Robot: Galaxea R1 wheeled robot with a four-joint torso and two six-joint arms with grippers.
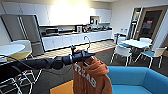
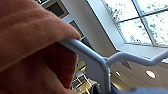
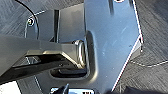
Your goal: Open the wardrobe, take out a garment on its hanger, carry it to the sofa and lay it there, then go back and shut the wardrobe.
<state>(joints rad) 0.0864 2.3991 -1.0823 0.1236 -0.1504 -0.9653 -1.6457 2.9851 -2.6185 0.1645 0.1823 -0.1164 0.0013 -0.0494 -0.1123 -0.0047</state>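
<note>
Room: a kitchen run with white cabinets along the far wall, white tables and chairs to the right, dark floor between.
Sofa: bright blue, low and wide, in the lower right of the head view, just beyond the hanging hoodie; nothing lies on it yet.
Hoodie: orange, white lettering on the chest, hanging free in the air beside the sofa's near arm, not touching the seat as far as I can tell.
Left arm: comes in from the left, stretched out level toward the hanger.
Left tool: closed on the hanger at its neck, just under the hook.
Hanger: thin, white, hook upright; its shoulder bar runs into the hoodie's collar.
Right tool: open, holding nothing.
Handling, as I judge it: the hoodie is soft, limp and light, so it will swing and fold on landing; the hanger is stiff but thin and smooth, so it could twist in the grip. The neck below the hook is the sound place to hold.
Stage: carrying, sofa reached, laying down not yet done.
</note>
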